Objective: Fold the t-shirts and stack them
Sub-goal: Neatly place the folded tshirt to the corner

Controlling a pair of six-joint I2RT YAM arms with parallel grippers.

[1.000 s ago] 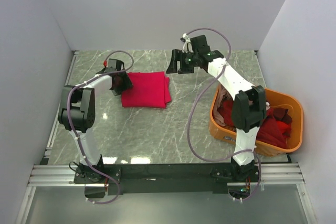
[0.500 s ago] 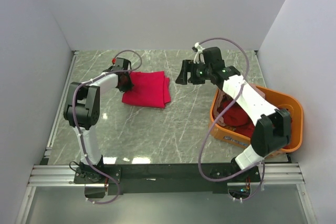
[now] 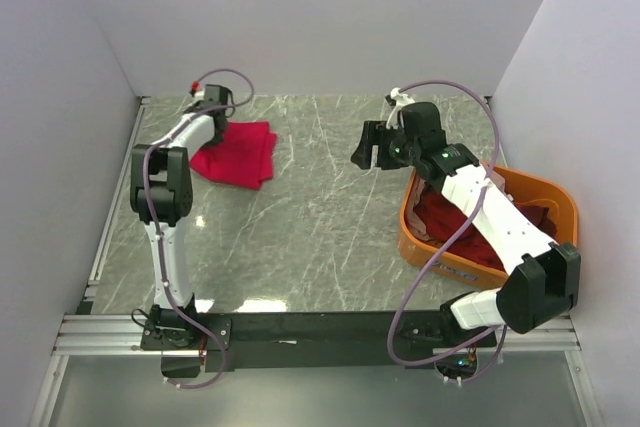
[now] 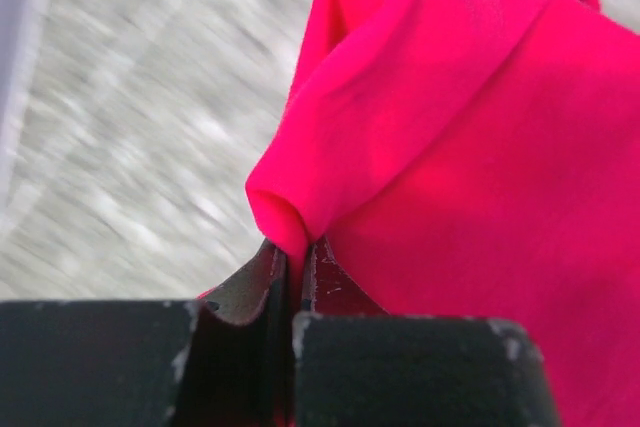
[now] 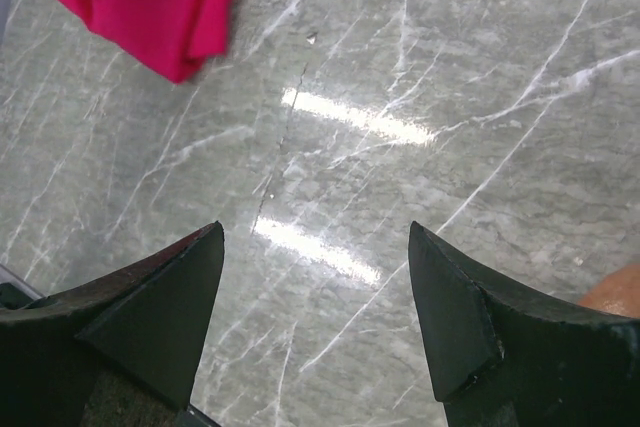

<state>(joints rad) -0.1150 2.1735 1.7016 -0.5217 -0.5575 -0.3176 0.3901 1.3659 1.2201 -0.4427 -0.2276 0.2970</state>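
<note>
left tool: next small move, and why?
Probably open the left tool and lift clear. It is pinched shut on a fold at the edge of the folded crimson-pink t-shirt, which lies on the table near its far left corner; red t-shirts wait in the orange basket.

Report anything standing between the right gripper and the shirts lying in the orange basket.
Nothing loose does. The right gripper hangs open over the bare marble table beside the basket. Only the basket's own wall separates it from the dark red shirts inside. The right arm's forearm crosses above part of that pile.
</note>
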